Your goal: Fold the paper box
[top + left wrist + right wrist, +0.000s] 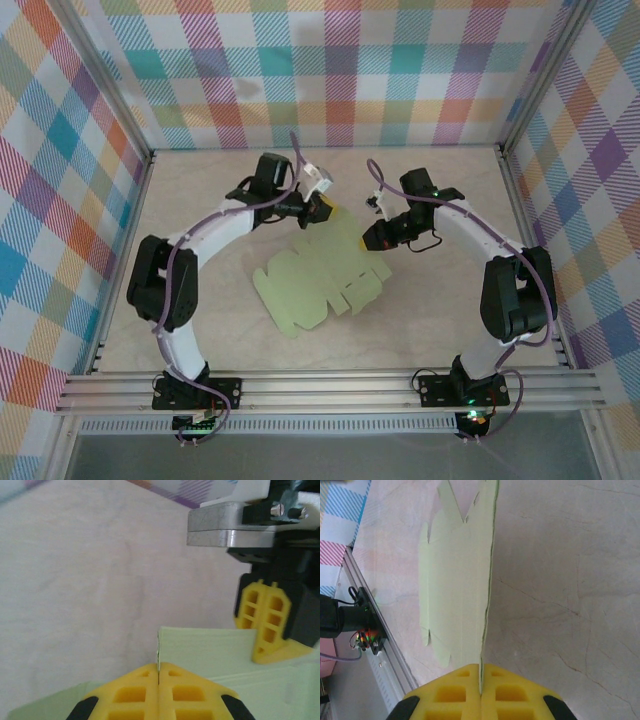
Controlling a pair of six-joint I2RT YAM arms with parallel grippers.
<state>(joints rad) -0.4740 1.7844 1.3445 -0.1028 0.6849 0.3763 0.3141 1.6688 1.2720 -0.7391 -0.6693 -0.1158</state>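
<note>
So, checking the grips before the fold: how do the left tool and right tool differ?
The left tool pinches the far corner of the paper box; the right tool pinches its right edge. The left tool sits farther back on the table than the right tool. Both are shut on it.

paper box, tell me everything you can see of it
The paper box is a flat, unfolded die-cut sheet of thin pale green card, with rounded flaps, notched cut-outs and faint score lines. It lies mid-way across the light marble-patterned table, between the two arms, and its near part seems to rest on the surface. Its far side is pinched at two spots: the yellow-tipped left claw and right claw are each shut on an edge of the sheet.
</note>
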